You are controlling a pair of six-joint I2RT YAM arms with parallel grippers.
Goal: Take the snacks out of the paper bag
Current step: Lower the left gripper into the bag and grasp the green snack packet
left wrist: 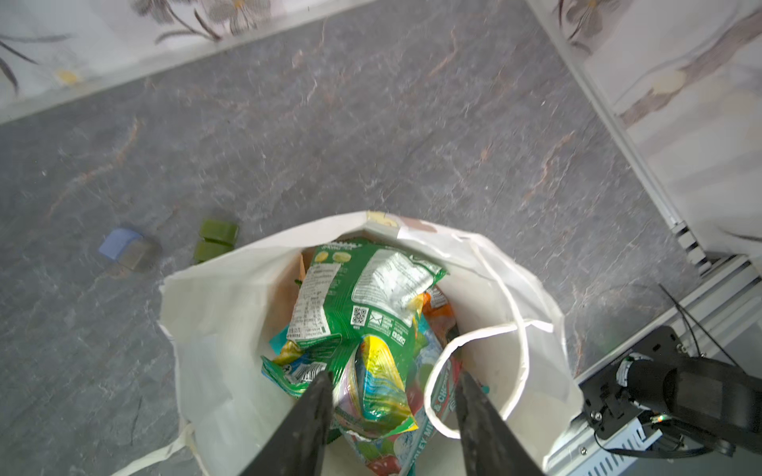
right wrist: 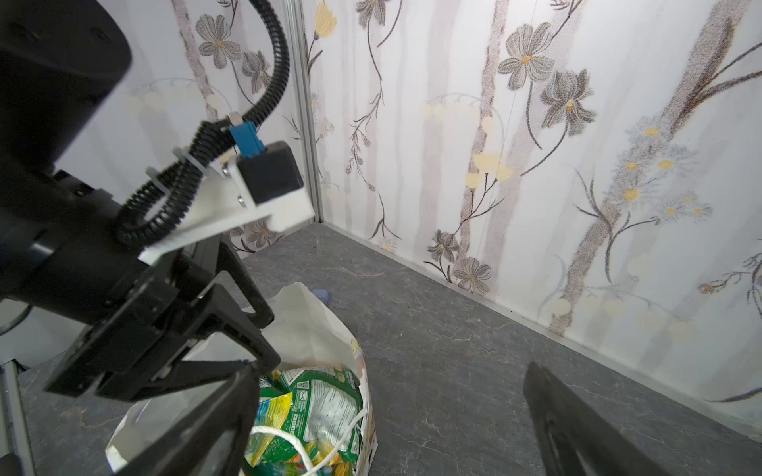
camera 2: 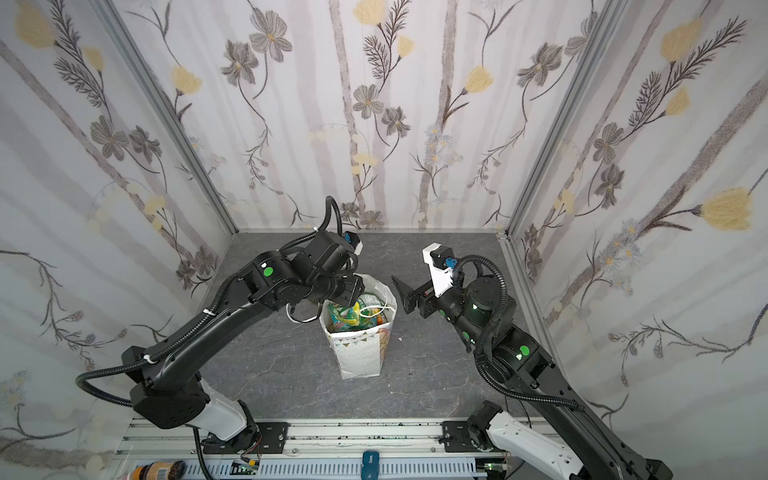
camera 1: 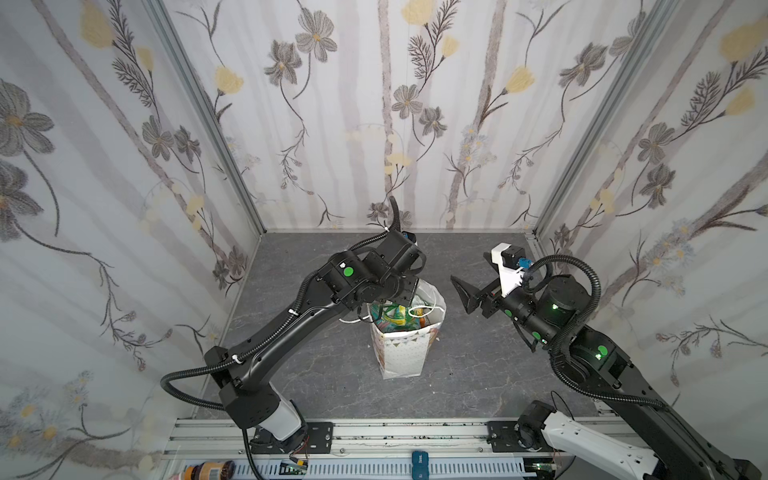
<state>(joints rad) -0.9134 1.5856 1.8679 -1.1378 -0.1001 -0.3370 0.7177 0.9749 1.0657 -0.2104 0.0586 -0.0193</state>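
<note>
Several snacks (left wrist: 371,329) are seen heaped inside the paper bag (left wrist: 214,313), and none is seen outside it, so the task is judged barely begun. The bag is stood upright near the middle of the tabletop (left wrist: 412,123) with its mouth spread open upward, which lets it be reached from above.

The packets are made of thin, glossy, crinkled film. A green packet (left wrist: 330,288) with a white printed panel is laid on top, a yellow-and-teal packet (left wrist: 383,383) is wedged below it, and an orange one is glimpsed at the edge. Such film is judged slippery and easily crushed. The bag is made of stiff white paper, creased at the rim, and a white cord handle (left wrist: 474,358) is draped across the opening, where it could be snagged.

The left gripper (left wrist: 393,375) is held pointing down into the mouth, its fingers spread to either side of the yellow-and-teal packet with nothing pinched. Whether the tips touch the film cannot be told. The right gripper (right wrist: 391,366) is held off beside the bag, fingers spread wide and empty, probably so that the opening is left uncrowded.

Two green blocks (left wrist: 216,241) and a blue block (left wrist: 123,247) are left near the bag on the grey, stone-veined surface.
</note>
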